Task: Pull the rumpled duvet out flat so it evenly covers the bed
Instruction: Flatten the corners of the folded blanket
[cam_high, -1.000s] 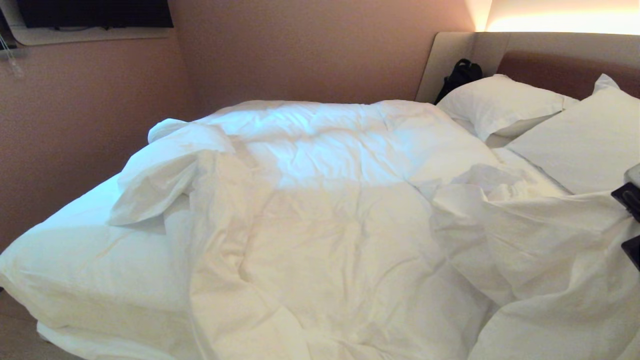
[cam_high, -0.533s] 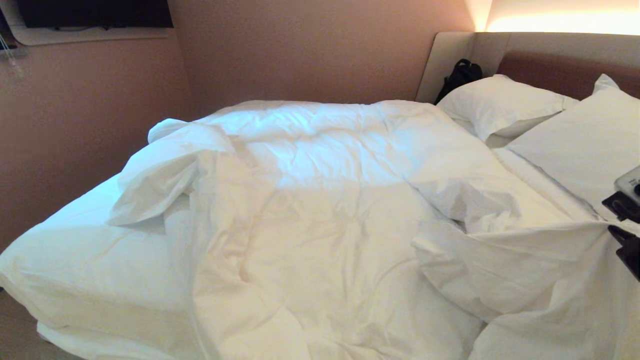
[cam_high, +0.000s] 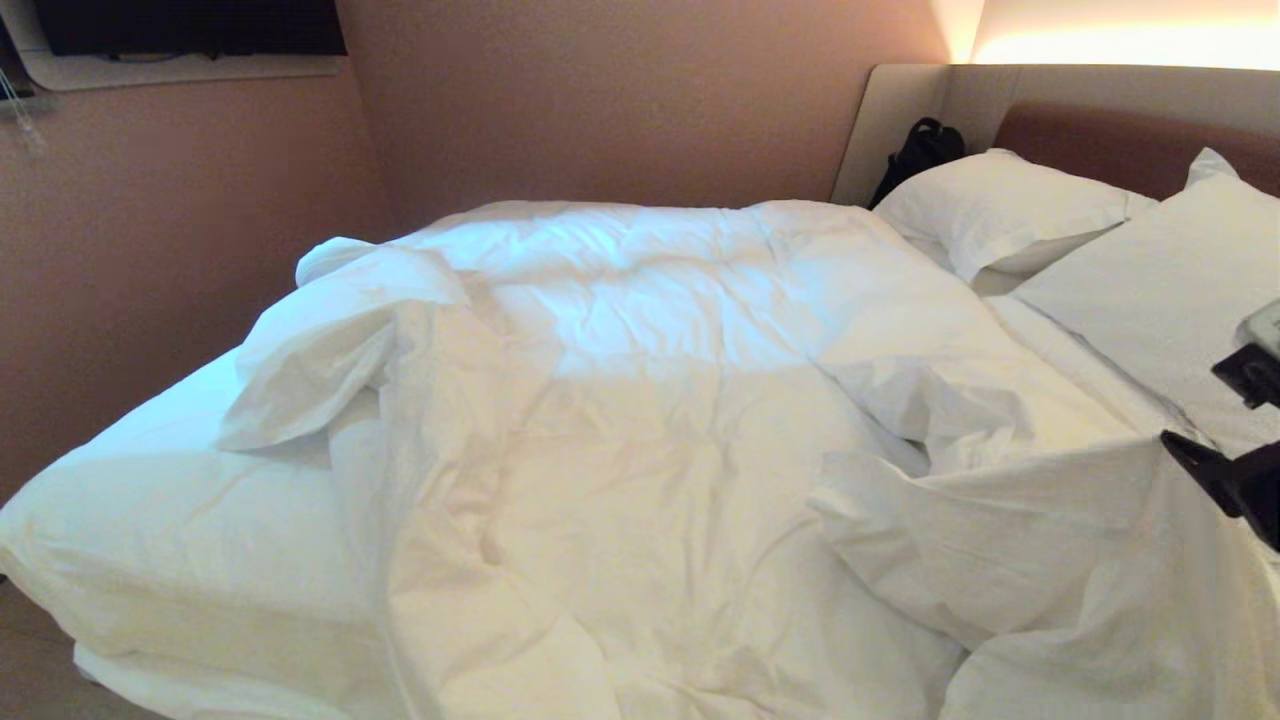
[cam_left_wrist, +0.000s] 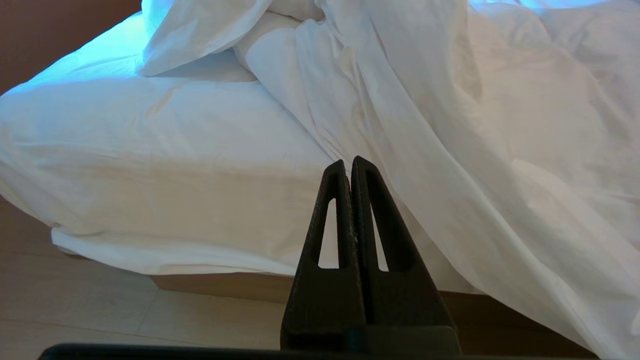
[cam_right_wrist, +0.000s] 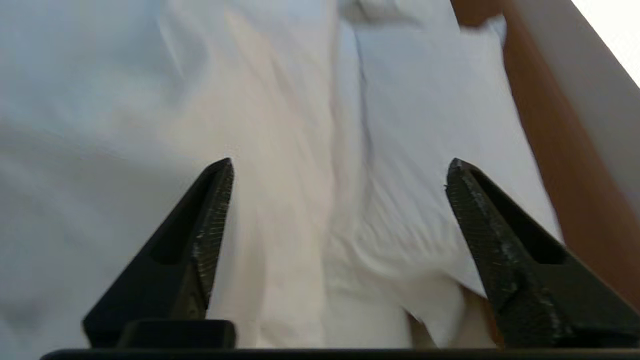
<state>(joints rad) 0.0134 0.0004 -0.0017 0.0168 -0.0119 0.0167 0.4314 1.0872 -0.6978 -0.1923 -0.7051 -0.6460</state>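
Observation:
The rumpled white duvet (cam_high: 650, 450) lies across the bed (cam_high: 150, 480), bunched into a fold at its far left and creased at the right. My right gripper (cam_high: 1195, 405) is at the right edge of the head view, open and empty, over the duvet's top edge beside the near pillow (cam_high: 1150, 280). The duvet's edge lies by its lower finger (cam_high: 1185, 462). In the right wrist view the right gripper (cam_right_wrist: 340, 162) stands wide apart above the duvet (cam_right_wrist: 250, 125) and the pillow (cam_right_wrist: 425, 125). My left gripper (cam_left_wrist: 347, 165) is shut and empty, low beside the mattress, short of the hanging duvet (cam_left_wrist: 450, 125).
A second pillow (cam_high: 1000, 200) and a black bag (cam_high: 920, 145) sit by the padded headboard (cam_high: 1120, 140). A pink wall (cam_high: 600, 100) runs along the bed's far side. Bare sheet shows at the left end, and pale floor (cam_left_wrist: 75, 310) lies below the mattress.
My right gripper has opened and let go of the duvet's edge. The lifted cloth at the right still stands in a raised fold, drawn toward the pillows. The left arm has not moved.

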